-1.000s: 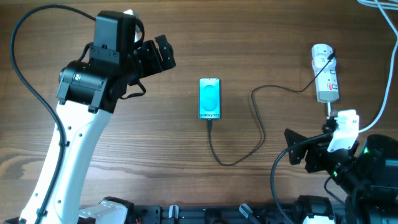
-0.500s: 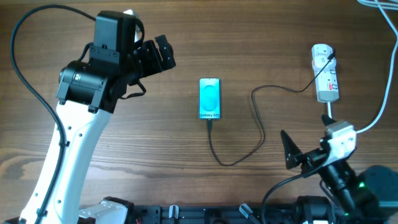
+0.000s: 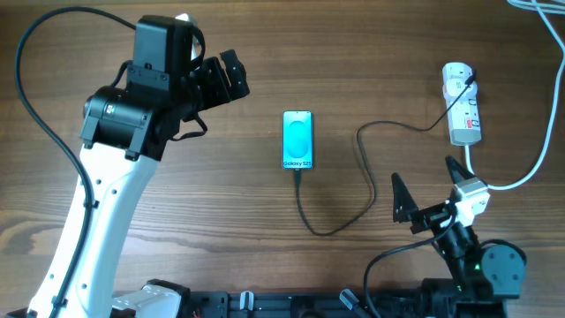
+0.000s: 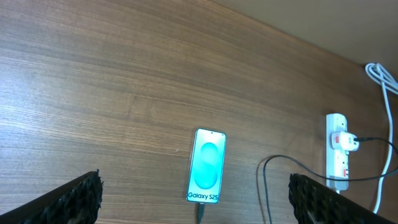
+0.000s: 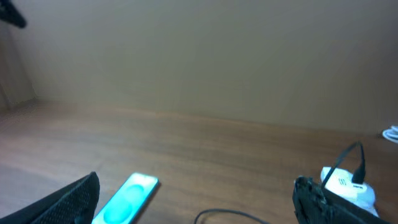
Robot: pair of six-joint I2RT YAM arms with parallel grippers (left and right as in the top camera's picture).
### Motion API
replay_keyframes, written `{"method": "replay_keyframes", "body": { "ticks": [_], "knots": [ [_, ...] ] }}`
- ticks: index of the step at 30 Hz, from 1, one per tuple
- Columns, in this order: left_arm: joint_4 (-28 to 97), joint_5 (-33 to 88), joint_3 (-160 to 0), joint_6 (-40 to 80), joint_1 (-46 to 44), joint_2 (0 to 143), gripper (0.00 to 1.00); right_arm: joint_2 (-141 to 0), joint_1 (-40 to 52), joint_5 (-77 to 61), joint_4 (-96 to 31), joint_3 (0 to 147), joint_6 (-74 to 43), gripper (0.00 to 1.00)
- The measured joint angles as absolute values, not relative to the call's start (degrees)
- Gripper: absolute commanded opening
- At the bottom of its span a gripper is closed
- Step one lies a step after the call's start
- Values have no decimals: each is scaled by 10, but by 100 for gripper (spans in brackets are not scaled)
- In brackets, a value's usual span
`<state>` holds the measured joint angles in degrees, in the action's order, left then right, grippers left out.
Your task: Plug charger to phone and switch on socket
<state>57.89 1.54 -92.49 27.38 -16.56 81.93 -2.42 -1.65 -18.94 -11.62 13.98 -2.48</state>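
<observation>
The phone (image 3: 297, 140) lies flat mid-table with its cyan screen lit, also in the left wrist view as the phone (image 4: 206, 165) and the right wrist view as the phone (image 5: 127, 199). The thin black charger (image 3: 364, 168) meets the phone's bottom edge, loops right and runs up to a plug in the white socket (image 3: 462, 106). My left gripper (image 3: 231, 78) hovers open, up and left of the phone; its fingers (image 4: 74, 199) frame the phone from above. My right gripper (image 3: 422, 172) is open below the socket (image 5: 348, 186), holding nothing.
A thick white cord (image 3: 530, 168) runs from the socket's near end out to the right and up past the table's far right corner. The left arm's white link (image 3: 88, 221) crosses the left side. Black arm bases (image 3: 265, 305) line the front edge.
The right arm has turned, its gripper shifting left and a little up the picture, still open. The left arm, phone and charger have not moved.
</observation>
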Motion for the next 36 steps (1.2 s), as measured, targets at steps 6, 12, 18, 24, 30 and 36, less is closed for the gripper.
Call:
{"method": "replay_keyframes", "body": {
  "ticks": [6,12,18,24,30,36],
  "knots": [
    [579,15,-925,274,-166,819,100,-12,-17,-177,-39,71,-50,100],
    [579,15,-925,274,-166,819,100,-11,-17,-162,-16,30,-69,100],
    [579,15,-925,274,-166,819,100,-11,-17,-158,7,6,-68,100],
    [579,15,-925,274,-166,819,100,-11,-17,-129,10,4,-60,100],
    [579,15,-925,274,-166,820,100,-11,-17,-115,5,4,-40,100],
    [579,15,-925,274,-166,819,100,-11,-17,-104,4,4,-23,100]
  ]
}}
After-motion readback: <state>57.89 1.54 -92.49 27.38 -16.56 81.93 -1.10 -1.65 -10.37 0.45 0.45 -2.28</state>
